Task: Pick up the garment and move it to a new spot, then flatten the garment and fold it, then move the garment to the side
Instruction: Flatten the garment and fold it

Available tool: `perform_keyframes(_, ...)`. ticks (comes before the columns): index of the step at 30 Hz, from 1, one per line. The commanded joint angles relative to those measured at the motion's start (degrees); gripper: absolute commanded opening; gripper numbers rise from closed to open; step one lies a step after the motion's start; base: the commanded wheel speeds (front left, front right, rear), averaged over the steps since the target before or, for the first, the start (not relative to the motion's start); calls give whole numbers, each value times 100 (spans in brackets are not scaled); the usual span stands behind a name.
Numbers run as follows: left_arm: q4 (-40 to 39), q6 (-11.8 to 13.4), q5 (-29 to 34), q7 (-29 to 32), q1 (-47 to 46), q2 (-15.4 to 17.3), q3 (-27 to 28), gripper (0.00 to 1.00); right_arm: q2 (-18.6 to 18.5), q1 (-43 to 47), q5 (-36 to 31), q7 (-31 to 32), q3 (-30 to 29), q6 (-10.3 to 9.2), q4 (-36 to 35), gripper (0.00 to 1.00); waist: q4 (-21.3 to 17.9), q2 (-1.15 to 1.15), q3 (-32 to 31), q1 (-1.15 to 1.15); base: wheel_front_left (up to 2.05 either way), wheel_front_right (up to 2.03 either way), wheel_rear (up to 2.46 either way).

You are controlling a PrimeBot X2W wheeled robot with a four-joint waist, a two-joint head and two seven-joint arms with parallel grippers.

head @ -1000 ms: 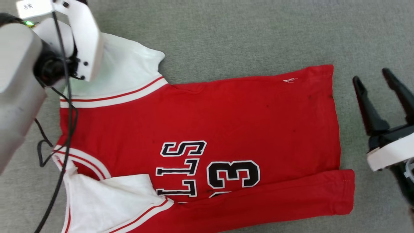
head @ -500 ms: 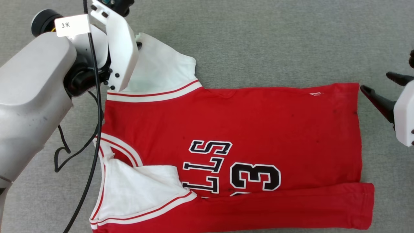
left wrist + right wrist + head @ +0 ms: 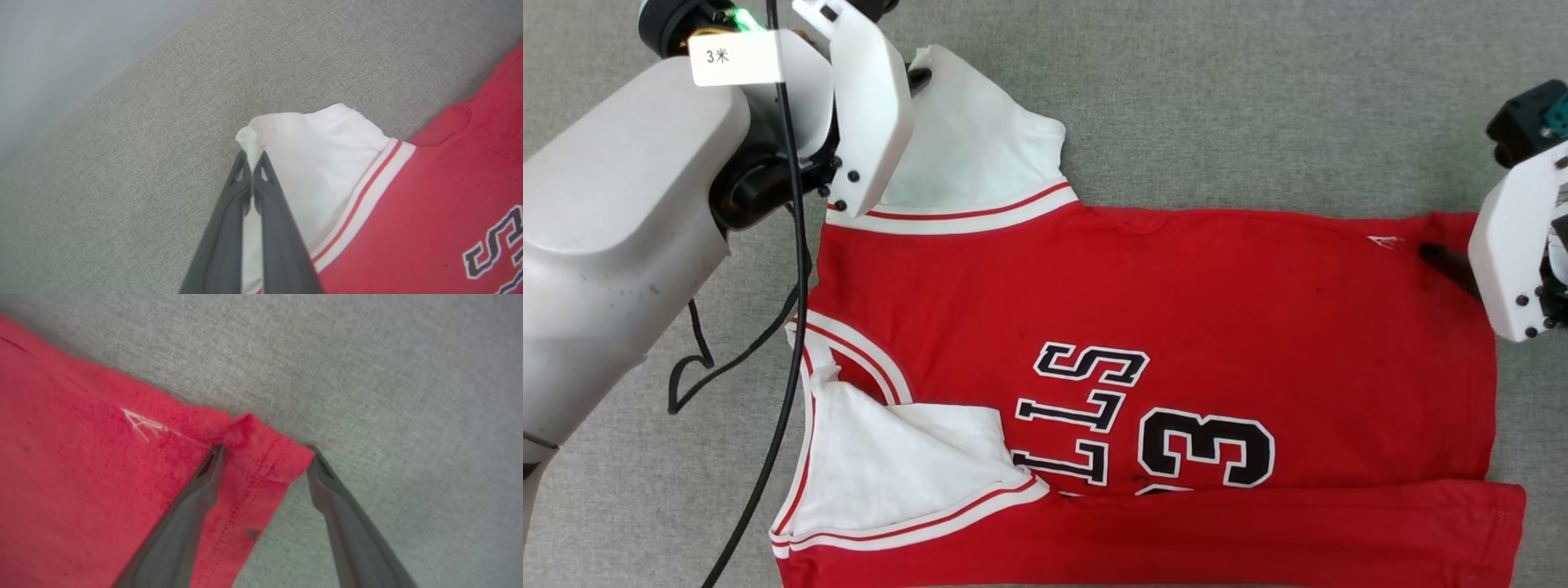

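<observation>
1. The garment (image 3: 1176, 327), soft red knit, lies flat on the grey felt-like surface (image 3: 1217, 98).
2. Left gripper (image 3: 252, 154) pinches a white sleeve's peaked tip.
3. Right gripper (image 3: 266, 448), spread wide, straddles the stitched red hem corner.

The grey, felt-like fabric-covered bench (image 3: 1217, 98) spreads flat across the head view, matte and finely flecked, reaching the top edge and both sides of the picture. In the left wrist view its cover shows a coarser, speckled weave, and its edge runs as a straight diagonal from the left side up towards the top. Beyond that edge lies a pale, blurred bluish-grey area (image 3: 61, 45); what it is cannot be told. In the right wrist view the same grey cover looks soft and slightly out of focus.
</observation>
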Motion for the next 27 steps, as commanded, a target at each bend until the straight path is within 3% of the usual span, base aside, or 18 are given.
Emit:
perform_keyframes(1,-14,-5,-9,-67,-73,1,-32,0,109,61,25,23,281,-3,218,100,46,0,70,0,0,0,0)
perform_keyframes(5,28,-5,-60,-147,-139,24,-103,0,205,155,147,-52,749,6,515,100,60,0,119,0,0,0,0)
perform_keyframes(6,42,-5,-73,-178,-147,22,-117,0,215,151,187,-107,820,6,573,79,62,0,123,0,0,0,0)
perform_keyframes(7,61,-5,-93,-196,-147,30,-130,0,227,126,223,-176,873,6,621,15,61,0,119,0,0,0,0)
perform_keyframes(8,89,-5,-116,-225,-140,41,-146,0,234,92,264,-257,922,6,664,0,57,0,104,0,0,0,0)
perform_keyframes(19,200,-5,-394,-703,250,147,-287,0,-112,78,583,-1641,868,-3,752,0,53,0,-635,0,0,0,0)
perform_keyframes(27,-145,9,-606,-910,878,538,-436,0,-275,817,827,-2431,764,-4,528,0,109,0,-1365,0,0,0,0)
